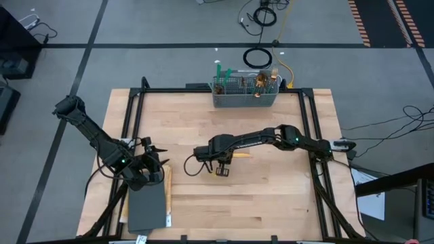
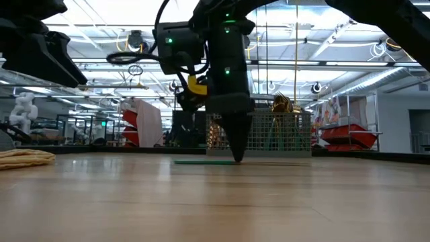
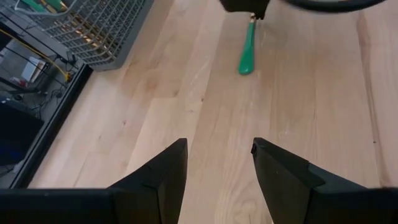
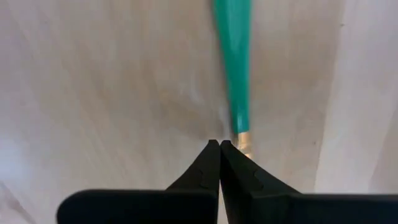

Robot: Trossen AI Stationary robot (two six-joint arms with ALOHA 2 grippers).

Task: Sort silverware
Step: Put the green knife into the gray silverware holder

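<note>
One piece of silverware with a teal handle [image 4: 233,56] and a gold neck lies flat on the wooden table [image 1: 271,196] near its middle. It also shows in the left wrist view [image 3: 247,53] and the low view [image 2: 201,161]. My right gripper [image 4: 219,144] points straight down, shut, with its tips at the gold neck end [image 2: 236,156]. My left gripper [image 3: 219,146] hangs open above the table's near left part [image 1: 157,157], holding nothing. More silverware [image 1: 261,81] stands upright in the grey wire basket [image 1: 244,98] at the far edge. My right gripper comes from above, and its shut fingertips stand beside the piece's gold neck [image 4: 242,138]. The neck runs under the side of one finger [image 4: 249,171], not into the seam between the two. Whether that finger touches it, I cannot tell. The piece lies flat on the table.
A dark grey flat tray [image 1: 146,207] lies at the near left, with a tan bundle [image 1: 167,186] along its right side. A black frame [image 1: 129,122] runs along the table's edges. Cables [image 1: 258,57] lie on the floor beyond the basket.
</note>
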